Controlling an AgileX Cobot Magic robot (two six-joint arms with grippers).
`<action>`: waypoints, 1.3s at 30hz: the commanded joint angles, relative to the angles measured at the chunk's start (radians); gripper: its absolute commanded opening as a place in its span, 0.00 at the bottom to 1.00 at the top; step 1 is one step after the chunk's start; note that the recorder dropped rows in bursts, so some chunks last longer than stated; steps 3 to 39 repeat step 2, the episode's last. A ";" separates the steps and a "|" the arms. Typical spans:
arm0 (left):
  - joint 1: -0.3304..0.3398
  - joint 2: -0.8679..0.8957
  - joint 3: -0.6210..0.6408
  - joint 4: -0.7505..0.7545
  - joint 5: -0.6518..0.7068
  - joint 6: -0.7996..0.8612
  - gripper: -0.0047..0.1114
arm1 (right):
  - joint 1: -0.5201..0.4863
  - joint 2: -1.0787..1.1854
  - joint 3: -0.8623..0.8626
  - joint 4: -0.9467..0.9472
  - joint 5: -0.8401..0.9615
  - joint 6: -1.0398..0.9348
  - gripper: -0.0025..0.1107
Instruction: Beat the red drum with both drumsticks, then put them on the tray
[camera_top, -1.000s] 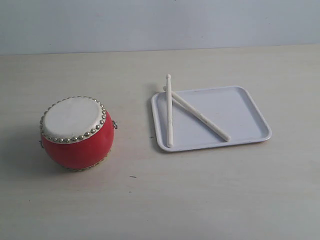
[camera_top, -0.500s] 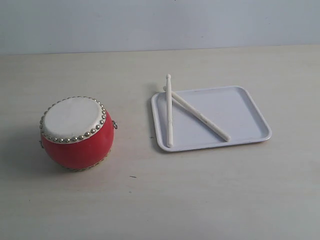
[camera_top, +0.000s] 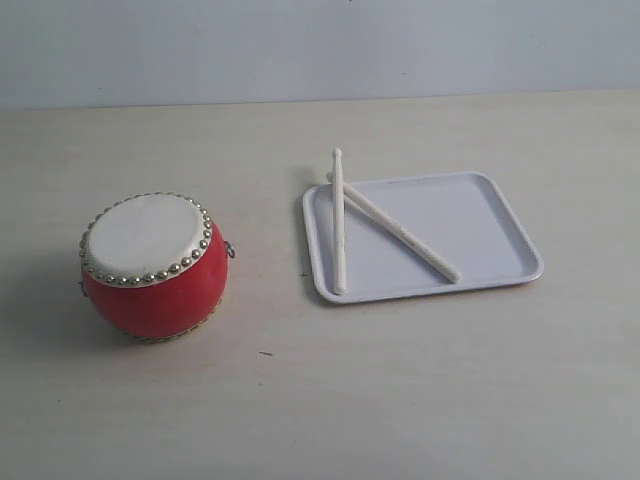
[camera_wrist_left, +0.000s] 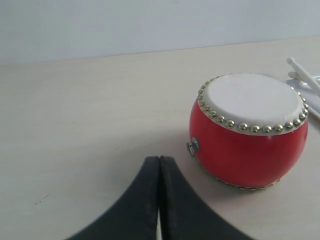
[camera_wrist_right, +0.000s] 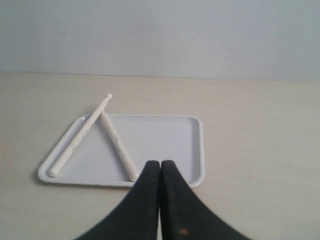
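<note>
The drumsticks (camera_top: 339, 225) lie crossed on the left part of the tray (camera_top: 490, 225), one tip poking past its far rim. The red drum (camera_top: 153, 265) stands upright well to its left. The left gripper (camera_wrist_left: 159, 167) and right gripper (camera_wrist_right: 160, 170) are clenched, holding nothing.

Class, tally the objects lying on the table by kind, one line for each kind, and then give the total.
Red drum: 1
Drumsticks, one crossing the other: 2
Tray: 1
Total: 4
</note>
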 joint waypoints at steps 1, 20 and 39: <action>0.001 -0.006 0.001 -0.006 -0.009 0.002 0.04 | -0.006 -0.007 0.005 -0.002 -0.003 -0.007 0.02; 0.001 -0.006 0.001 -0.006 -0.009 0.002 0.04 | -0.006 -0.007 0.005 -0.002 -0.003 -0.007 0.02; 0.001 -0.006 0.001 -0.006 -0.009 0.002 0.04 | -0.006 -0.007 0.005 -0.002 -0.003 -0.007 0.02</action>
